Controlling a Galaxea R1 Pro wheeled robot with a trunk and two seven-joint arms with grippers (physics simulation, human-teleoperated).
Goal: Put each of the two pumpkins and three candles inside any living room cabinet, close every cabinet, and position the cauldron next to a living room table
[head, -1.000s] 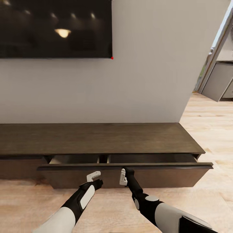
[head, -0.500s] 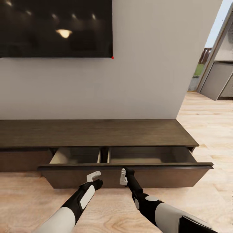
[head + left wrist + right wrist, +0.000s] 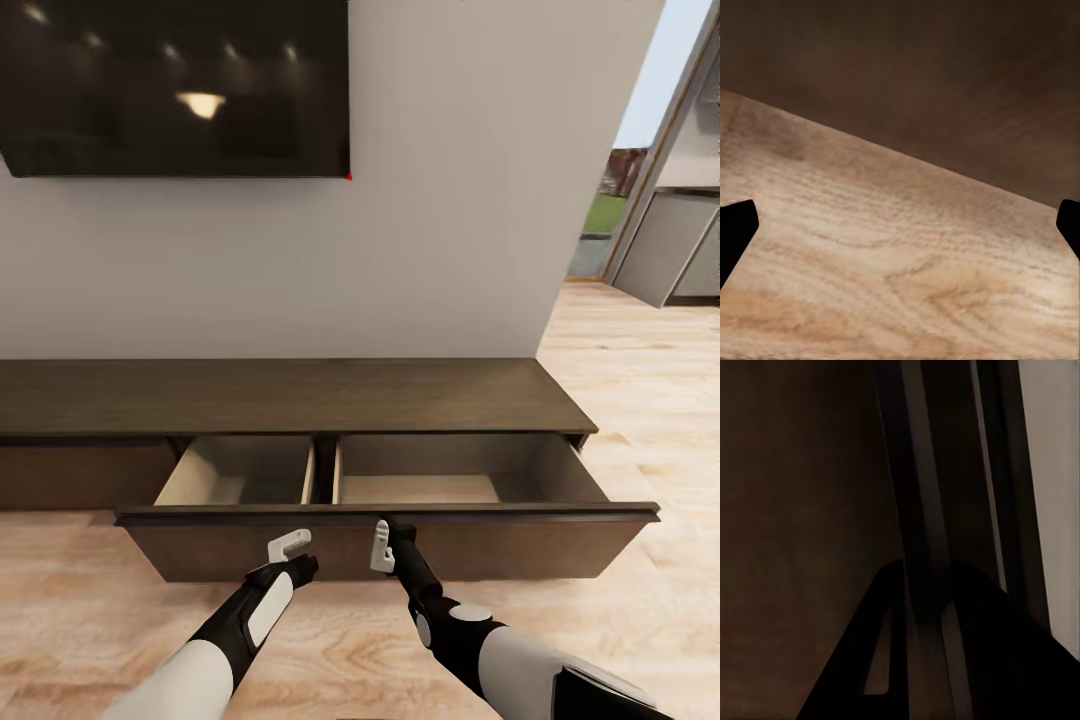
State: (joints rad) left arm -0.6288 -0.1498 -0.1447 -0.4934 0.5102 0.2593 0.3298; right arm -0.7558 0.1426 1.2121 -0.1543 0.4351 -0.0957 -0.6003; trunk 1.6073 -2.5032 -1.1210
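A home living room: a black TV (image 3: 175, 88) hangs on a grey wall (image 3: 450, 200) above a long, low dark-wood cabinet (image 3: 290, 396) on a light plank floor (image 3: 640, 400).

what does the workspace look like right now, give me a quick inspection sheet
surface: light wood plank floor; cabinet top bare.
job's things: long dark-brown cabinet with one wide drawer pulled out; its two pale compartments look bare; no pumpkins, candles or cauldron seen.
clutter: nothing seen.
grippers: right gripper at the top edge of the drawer front, apparently gripping it; left gripper open and empty, in front of the drawer front, above the floor.
cables: nothing seen.
surroundings: black wall-mounted TV on a grey wall; glazed doorway at the far right.
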